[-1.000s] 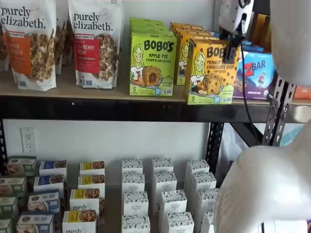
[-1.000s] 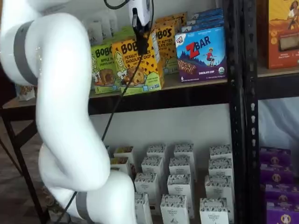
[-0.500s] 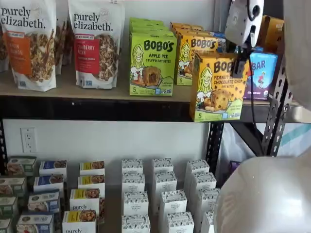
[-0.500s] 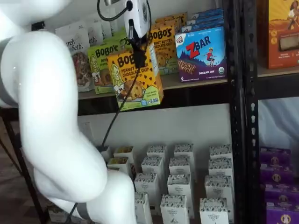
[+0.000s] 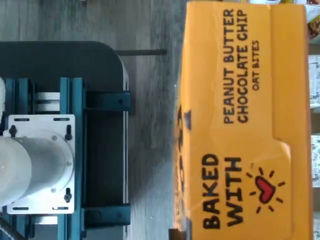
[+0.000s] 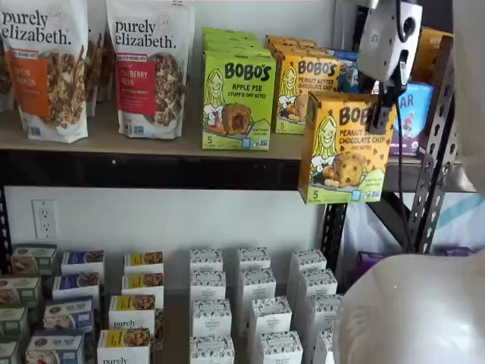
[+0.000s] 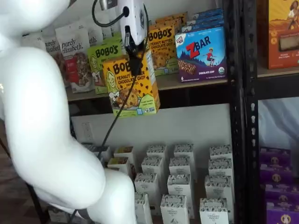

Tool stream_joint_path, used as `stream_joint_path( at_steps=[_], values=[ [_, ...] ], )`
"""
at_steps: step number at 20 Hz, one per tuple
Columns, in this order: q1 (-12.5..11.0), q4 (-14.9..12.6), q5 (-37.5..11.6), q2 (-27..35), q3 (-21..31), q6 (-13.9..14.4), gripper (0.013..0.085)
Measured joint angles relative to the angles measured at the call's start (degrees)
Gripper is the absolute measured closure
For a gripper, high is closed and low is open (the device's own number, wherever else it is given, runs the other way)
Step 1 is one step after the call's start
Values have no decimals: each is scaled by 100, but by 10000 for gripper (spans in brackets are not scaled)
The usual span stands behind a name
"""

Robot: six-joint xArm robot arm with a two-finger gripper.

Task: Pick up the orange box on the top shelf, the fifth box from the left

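My gripper (image 6: 379, 112) (image 7: 135, 63) is shut on the orange box (image 6: 341, 152) (image 7: 131, 88), a yellow-orange Bobo's Peanut Butter Chocolate Chip box. It holds the box by its top, in the air in front of the top shelf (image 6: 151, 168) (image 7: 196, 91) and clear of its black front beam. The box hangs a little tilted in both shelf views. Its orange top panel reading "Baked with" fills much of the wrist view (image 5: 245, 125). More orange Bobo's boxes (image 6: 307, 91) (image 7: 163, 44) stand on the shelf behind it.
A lime-green Bobo's Apple Pie box (image 6: 237, 98) and granola bags (image 6: 148, 68) stand left on the top shelf; a blue ZBar box (image 7: 202, 53) stands right. Small white boxes (image 6: 254, 303) fill the lower shelf. A black upright (image 7: 236, 112) is at right. My white arm (image 7: 51, 140) fills the foreground.
The gripper has drawn the orange box off the top shelf, outward toward the cameras and slightly down. It stood on the shelf edge a second ago and now hangs free.
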Motion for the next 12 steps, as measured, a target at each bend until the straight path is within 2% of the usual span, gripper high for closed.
stream_joint_path(
  at_steps=[12],
  values=[
    [-109,132,80,-256,219,-70,810]
  ],
)
